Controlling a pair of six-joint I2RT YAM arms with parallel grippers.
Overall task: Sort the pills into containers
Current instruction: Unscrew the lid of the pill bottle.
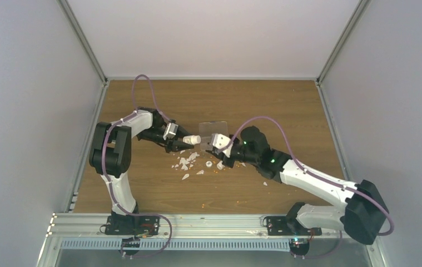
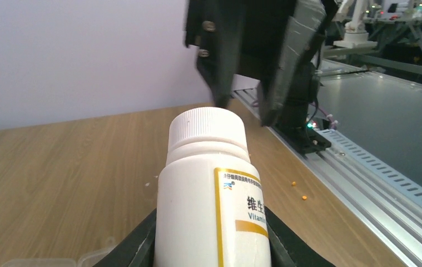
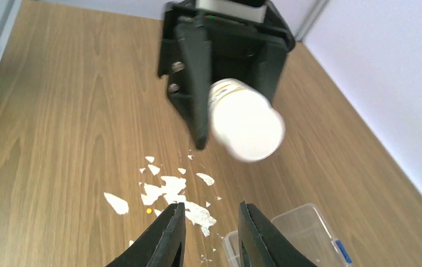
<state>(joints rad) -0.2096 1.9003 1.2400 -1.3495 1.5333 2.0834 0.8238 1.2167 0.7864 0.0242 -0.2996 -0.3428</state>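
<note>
Left gripper (image 1: 187,141) clamped on white bottle (image 2: 208,183), right gripper (image 3: 209,208) half open, empty, I see wood table (image 1: 286,105) littered with flakes (image 3: 169,186), grey walls (image 1: 30,83) around

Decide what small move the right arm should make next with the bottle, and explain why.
Probably ease the right pincer forward until its open jaws straddle the ribbed cap, then close. The left pincer grips the white vitamin bottle sideways, cap on and facing the right pincer, whose jaws hold nothing.
</note>
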